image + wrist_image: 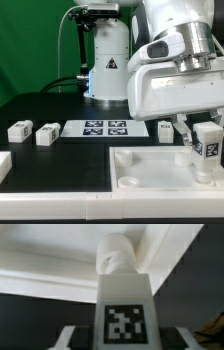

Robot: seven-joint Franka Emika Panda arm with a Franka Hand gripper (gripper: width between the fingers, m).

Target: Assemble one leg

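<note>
My gripper [206, 133] is shut on a leg [207, 152], a small white block with a black-and-white tag on the face toward the camera. It holds the leg upright at the exterior view's right, over the near right part of the white tray-like tabletop [140, 168]. In the wrist view the leg [124, 291] fills the middle between my gripper's [125, 341] fingers [68, 336]. Its rounded end points down at the tabletop's corner. Whether the end touches the tabletop is hidden.
Two more legs [18, 130] [46, 134] lie on the black table at the exterior view's left, and a third [165, 129] lies behind the tabletop. A white part [3, 165] shows at the left edge. The marker board [103, 127] lies in the middle.
</note>
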